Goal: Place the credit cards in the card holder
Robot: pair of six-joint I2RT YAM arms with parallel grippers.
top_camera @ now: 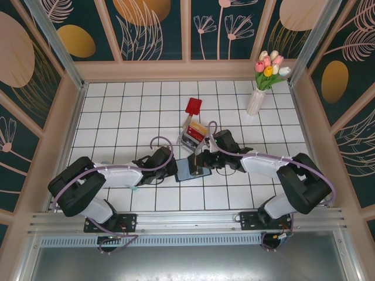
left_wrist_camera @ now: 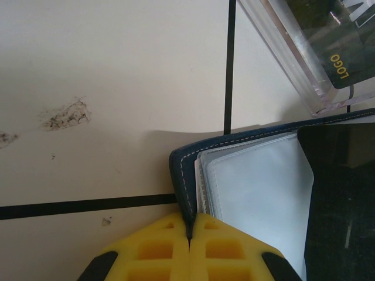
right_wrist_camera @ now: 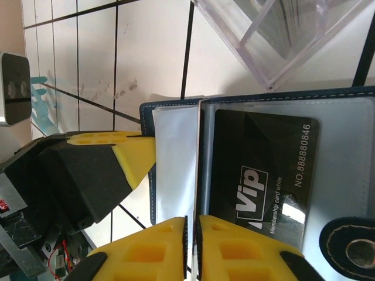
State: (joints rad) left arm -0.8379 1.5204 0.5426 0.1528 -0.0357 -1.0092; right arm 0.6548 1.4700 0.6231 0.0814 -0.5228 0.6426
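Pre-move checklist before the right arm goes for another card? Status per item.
1. Left gripper shut on the card holder at its cover edge: ok.
2. Card holder lying open, clear sleeves facing up: ok.
3. Black VIP card sitting inside a sleeve: ok.
4. Right gripper free of the holder: cannot tell. Its jaws are nearly together right at a sleeve edge.
5. More cards standing in the clear box just behind the holder: ok.
6. Red paddle out of the way, beyond the box: ok.
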